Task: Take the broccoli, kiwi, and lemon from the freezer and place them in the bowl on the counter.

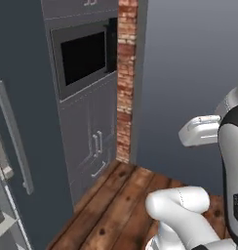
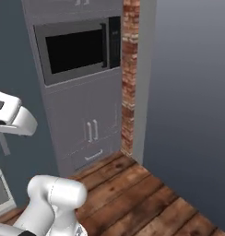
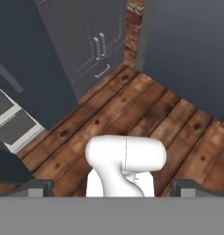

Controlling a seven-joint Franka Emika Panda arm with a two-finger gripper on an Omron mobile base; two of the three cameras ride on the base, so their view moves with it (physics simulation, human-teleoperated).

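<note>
the freezer is seen at the left, door handle toward the base; no produce or bowl can be made out, so nothing looks done yet. the gripper is spread wide, nothing held. open wood floor is left ahead, hemmed by cabinets and a brick column.

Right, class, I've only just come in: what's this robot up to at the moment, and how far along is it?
Nothing is being handled yet. The arm is folded over the wooden floor, and its gripper is open and empty, pointing down at the boards. Ahead stand a dark grey cabinet with a built-in microwave and a brick column. The freezer stands at the left, its white shelves showing. No fruit or bowl is visible.
</note>
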